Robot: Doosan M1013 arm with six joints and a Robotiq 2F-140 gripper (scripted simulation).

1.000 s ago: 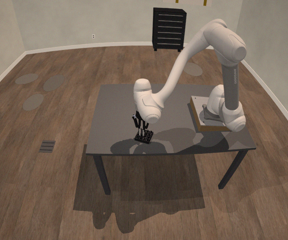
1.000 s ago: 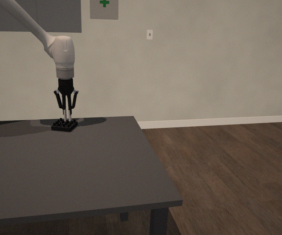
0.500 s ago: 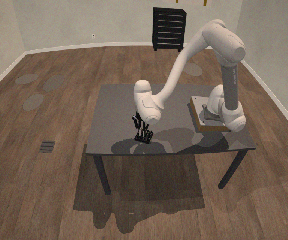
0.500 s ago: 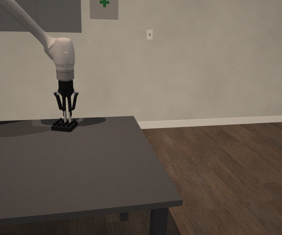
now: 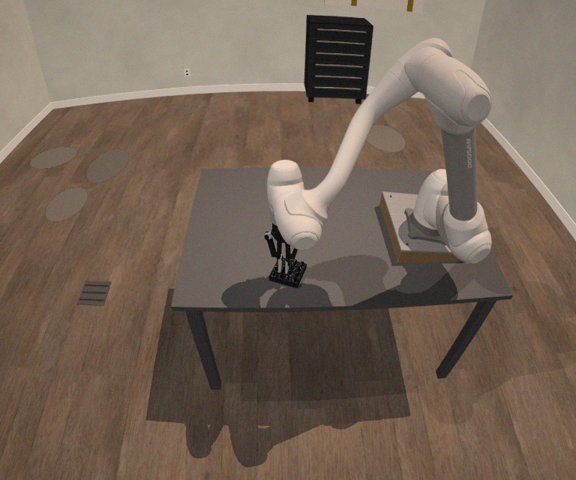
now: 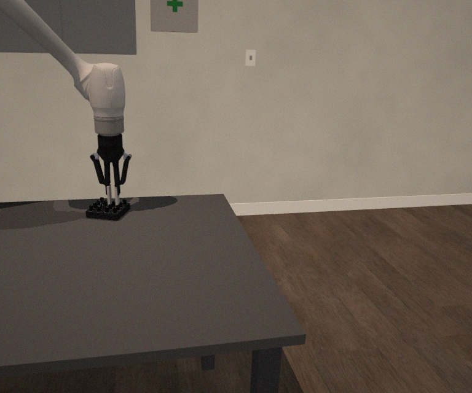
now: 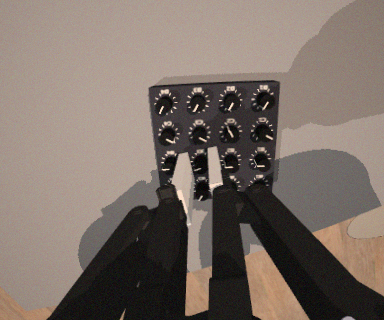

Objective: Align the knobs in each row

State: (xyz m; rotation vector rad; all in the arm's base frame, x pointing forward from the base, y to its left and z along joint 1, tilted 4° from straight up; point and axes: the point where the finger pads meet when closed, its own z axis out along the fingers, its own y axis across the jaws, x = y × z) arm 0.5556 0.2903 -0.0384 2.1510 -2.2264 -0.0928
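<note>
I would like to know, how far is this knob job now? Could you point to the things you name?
Row D (image 7: 198, 104) looks aligned. The gripper (image 5: 283, 272) (image 6: 113, 204) (image 7: 200, 164) straddles knob B3 (image 7: 199, 163), grip unclear. Left: knob C2 (image 7: 230, 132), pointing unlike its row. Row A is partly hidden, so unjudged.
</note>
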